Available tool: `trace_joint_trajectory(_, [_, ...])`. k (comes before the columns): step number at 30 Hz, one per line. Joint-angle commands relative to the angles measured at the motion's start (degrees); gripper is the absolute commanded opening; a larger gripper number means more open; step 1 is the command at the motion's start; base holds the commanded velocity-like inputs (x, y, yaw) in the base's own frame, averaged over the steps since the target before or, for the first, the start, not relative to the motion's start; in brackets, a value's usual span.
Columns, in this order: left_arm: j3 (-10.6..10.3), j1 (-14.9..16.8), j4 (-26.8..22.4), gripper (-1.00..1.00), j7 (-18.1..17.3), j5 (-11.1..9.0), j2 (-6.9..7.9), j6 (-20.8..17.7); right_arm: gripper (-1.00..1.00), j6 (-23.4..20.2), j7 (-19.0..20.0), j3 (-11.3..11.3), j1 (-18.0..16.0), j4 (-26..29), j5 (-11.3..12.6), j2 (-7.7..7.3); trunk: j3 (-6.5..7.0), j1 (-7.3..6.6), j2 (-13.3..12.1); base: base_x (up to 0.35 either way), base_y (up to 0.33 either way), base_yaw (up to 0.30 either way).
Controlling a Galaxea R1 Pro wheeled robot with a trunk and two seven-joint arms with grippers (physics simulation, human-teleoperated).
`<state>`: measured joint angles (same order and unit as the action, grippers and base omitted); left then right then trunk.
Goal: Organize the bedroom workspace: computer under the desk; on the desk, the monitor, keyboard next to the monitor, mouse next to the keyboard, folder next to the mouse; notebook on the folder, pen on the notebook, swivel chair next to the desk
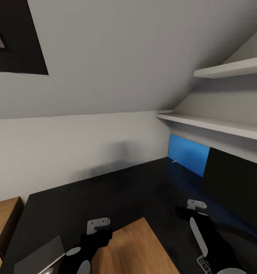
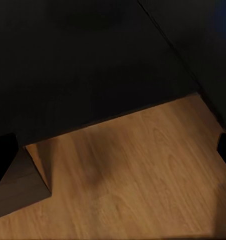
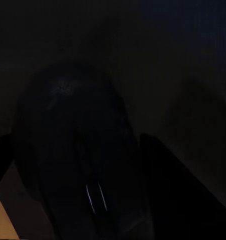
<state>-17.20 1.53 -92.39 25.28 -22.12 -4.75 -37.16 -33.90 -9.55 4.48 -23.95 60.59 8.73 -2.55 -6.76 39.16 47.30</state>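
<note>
Right wrist view: mouse (image 3: pixel 75 155) between gripper fingers.

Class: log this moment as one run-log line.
scene: black desk | monitor on desk | right gripper: over desk, state unclear | left gripper: at desk edge

The tabletop (image 1: pixel 105 190) was seen running along the wall (image 1: pixel 86 144), with a second run extending at the right beneath two shelves (image 1: pixel 219 125). The monitor (image 1: pixel 235 182) was placed on that right-hand run, and a flat panel (image 1: pixel 187 154) was located behind it, against the wall. The floor (image 1: pixel 140 247) was visible in the inner corner between the two runs. A flat item (image 1: pixel 39 257) was seen on the tabletop's near left end. The left arm (image 1: pixel 86 247) was positioned over the tabletop's inner edge, the right arm (image 1: pixel 208 236) before the monitor. In the right wrist view the mouse (image 3: pixel 77 155) was found close below the camera, on the tabletop.
</note>
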Motion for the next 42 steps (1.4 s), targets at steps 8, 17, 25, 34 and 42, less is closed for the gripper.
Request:
trace_joint_trajectory(8, [-0.83,0.02,-0.1,1.0,0.56,-0.61,0.01,-0.11,-1.0,3.94,-0.47,-0.54,-0.21,-6.0,-4.66,-0.02,-0.06,0.02,0.08,0.0,0.0,-0.084])
trace_joint_trajectory(17, [-1.16,-0.01,-0.16,1.0,0.55,-0.64,0.0,-0.11,-1.0,7.65,-0.47,-0.4,-6.79,-24.96,-4.77,-2.05,-0.06,0.02,0.08,0.0,0.0,0.0])
trace_joint_trajectory(25, [-1.42,0.03,-0.13,1.0,0.62,-0.73,-0.33,-0.19,-1.0,7.33,-0.41,-0.09,-6.65,-24.87,-4.78,-1.78,-0.06,0.02,0.08,-0.107,0.0,0.0])
trace_joint_trajectory(34, [-2.19,0.05,-0.33,1.0,0.58,-0.64,-1.82,-0.11,-1.0,9.92,-0.5,-0.08,-8.06,-24.54,-5.11,-2.29,-0.06,0.02,0.08,0.0,0.0,0.0])
trace_joint_trajectory(42, [-2.22,0.05,-0.34,1.0,0.61,-0.64,-1.92,-0.11,-1.0,12.19,-0.47,-0.21,-8.48,-27.1,-5.14,-2.68,-1.31,1.55,2.89,0.0,0.0,0.0])
